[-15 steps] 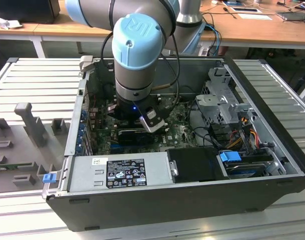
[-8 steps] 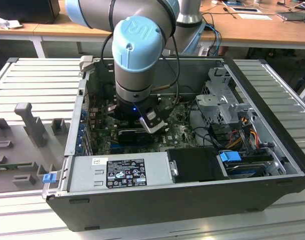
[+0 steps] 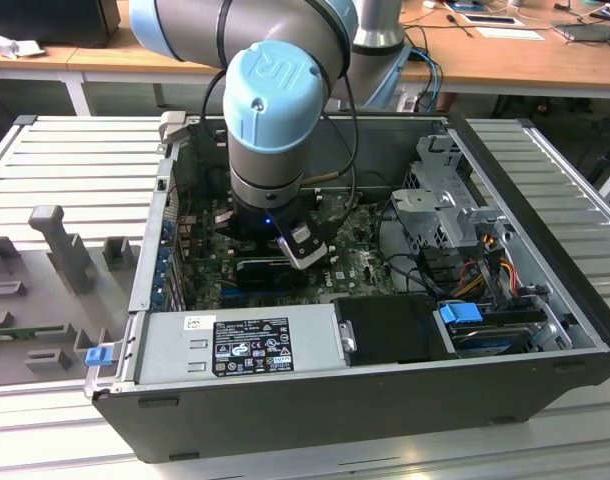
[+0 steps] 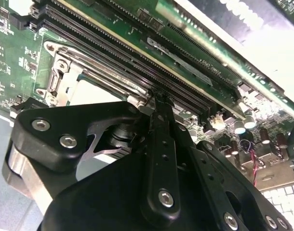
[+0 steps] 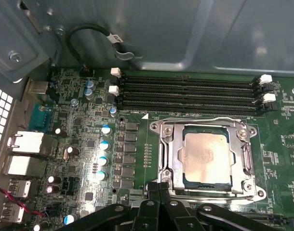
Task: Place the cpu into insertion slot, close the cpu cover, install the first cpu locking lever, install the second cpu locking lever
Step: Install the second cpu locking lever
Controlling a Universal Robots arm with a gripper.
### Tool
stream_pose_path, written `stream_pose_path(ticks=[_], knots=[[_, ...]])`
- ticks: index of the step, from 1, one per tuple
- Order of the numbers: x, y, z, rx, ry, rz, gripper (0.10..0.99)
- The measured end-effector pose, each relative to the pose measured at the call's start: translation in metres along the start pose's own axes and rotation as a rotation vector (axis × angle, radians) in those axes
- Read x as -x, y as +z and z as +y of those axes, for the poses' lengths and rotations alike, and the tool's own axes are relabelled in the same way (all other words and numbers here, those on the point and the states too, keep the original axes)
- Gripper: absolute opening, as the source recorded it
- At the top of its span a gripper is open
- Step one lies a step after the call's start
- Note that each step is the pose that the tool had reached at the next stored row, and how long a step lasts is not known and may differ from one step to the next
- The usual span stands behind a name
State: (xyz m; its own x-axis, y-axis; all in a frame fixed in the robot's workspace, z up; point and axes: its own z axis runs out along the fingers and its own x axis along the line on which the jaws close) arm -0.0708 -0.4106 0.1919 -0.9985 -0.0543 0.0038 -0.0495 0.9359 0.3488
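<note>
The cpu (image 5: 207, 158), a tan-silver square, lies flat in the insertion slot (image 5: 157, 126) on the green board. The cpu cover (image 5: 169, 154), a silver frame with a square window, lies down over the chip's edges. A thin locking lever rod (image 5: 200, 120) runs along the slot's edge by the memory slots, and another (image 5: 221, 196) along the edge by my fingers. My gripper (image 5: 159, 188) is shut, its black fingertips together at the slot's rim, nothing seen between them. In the second wrist view the gripper (image 4: 159, 98) touches the slot's metal edge (image 4: 65, 77). The arm's wrist (image 3: 275, 120) reaches down into the open computer case.
Several long black memory slots (image 5: 185, 91) run beside the socket. Blue-topped capacitors (image 5: 104, 144) and rear ports (image 5: 26, 144) stand on the left side. The grey case wall (image 5: 185, 33) rises behind. The power supply (image 3: 275, 340), drive cage (image 3: 445, 200) and cables (image 3: 485, 260) crowd the case.
</note>
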Motion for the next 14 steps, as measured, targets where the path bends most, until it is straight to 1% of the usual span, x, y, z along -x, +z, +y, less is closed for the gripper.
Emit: stream_pose_path(ticks=[1, 2, 4, 7, 13, 14], knots=[[-0.0009, 0.0002, 0.0001, 0.004, 0.000, 0.0000, 0.106], [-0.0012, 0.0002, 0.0001, 0.005, -0.001, 0.0000, 0.106], [-0.0013, -0.0003, 0.0002, 0.005, -0.001, 0.0000, 0.106], [-0.0015, -0.0033, 0.0014, 0.005, -0.001, -0.0002, 0.106], [-0.0016, -0.0142, 0.0054, 0.005, -0.001, 0.0000, 0.106], [-0.0017, -0.0181, 0.0069, 0.005, -0.001, 0.0000, 0.106]])
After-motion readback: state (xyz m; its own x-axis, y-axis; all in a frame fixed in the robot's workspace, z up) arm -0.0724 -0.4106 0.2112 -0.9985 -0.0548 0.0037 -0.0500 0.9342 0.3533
